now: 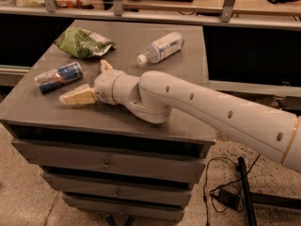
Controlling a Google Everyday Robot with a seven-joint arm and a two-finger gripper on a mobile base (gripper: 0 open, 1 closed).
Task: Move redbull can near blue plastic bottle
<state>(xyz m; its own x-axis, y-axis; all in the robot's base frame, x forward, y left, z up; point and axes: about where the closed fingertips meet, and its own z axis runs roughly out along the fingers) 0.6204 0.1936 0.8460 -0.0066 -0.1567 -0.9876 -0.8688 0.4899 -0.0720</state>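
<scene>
The can (59, 77) lies on its side near the left edge of the tabletop (141, 126), about halfway between the front and far corners. It is blue and silver, and one end points toward the left edge. The gripper (83, 81) sits low over the tabletop just to the right of the can, at the end of a thick white arm (202, 109) that reaches in from the right side across the front right corner. Its fingers (77, 97) are spread wide and hold nothing. One pale finger lies low and points toward the left edge, just in front of the can. The other sticks up behind the wrist, beyond the can's near end. The low finger does not touch the can.

The bottle (161, 47) lies on its side toward the far edge, right of the middle, with its white cap aimed at the front left. It is well apart from the can. A crumpled green snack bag (82, 42) rests by the far left corner, just beyond the can. Drawers (106, 163) stack below the tabletop.
</scene>
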